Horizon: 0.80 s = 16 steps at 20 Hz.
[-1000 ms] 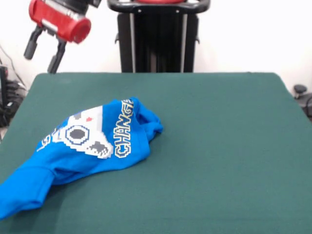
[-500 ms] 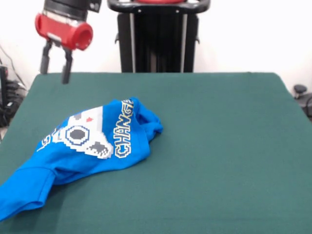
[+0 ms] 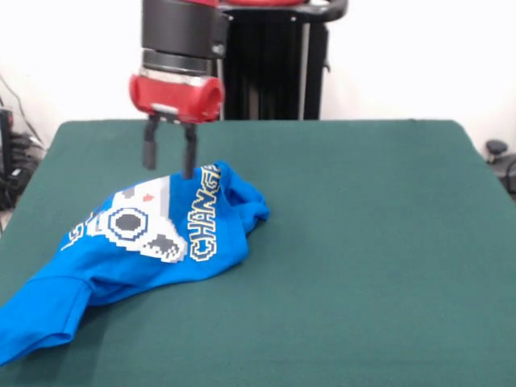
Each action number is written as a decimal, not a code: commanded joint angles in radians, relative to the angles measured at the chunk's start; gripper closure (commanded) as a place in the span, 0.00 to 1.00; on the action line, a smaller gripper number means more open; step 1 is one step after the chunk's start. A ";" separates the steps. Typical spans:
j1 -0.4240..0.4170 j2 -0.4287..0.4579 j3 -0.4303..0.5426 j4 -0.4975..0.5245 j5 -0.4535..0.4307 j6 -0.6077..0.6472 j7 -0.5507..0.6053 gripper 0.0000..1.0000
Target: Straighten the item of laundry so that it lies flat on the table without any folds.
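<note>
One crumpled T-shirt (image 3: 137, 250), long axis diagonal, lower-left to upper-right.

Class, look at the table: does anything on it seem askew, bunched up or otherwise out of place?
Yes. The shirt lies crumpled on the table, off to the picture's left: its right side is bunched into folds, the lettering runs bent and partly hidden, and a sleeve trails toward the near corner. The end effector hangs open just above its far edge.

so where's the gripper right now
In the front view the gripper hangs open at upper left of centre, just above the far edge of the crumpled blue T-shirt, which lies on the left part of the green table.
</note>
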 commanded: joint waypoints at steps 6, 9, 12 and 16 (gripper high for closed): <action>0.122 0.055 0.054 0.076 0.028 -0.064 0.195 0.00; 0.130 0.069 0.039 0.062 0.024 -0.079 0.191 0.00; 0.130 0.092 0.039 0.048 0.017 -0.098 0.186 0.00; 0.154 0.117 0.005 0.013 0.015 -0.133 0.177 0.00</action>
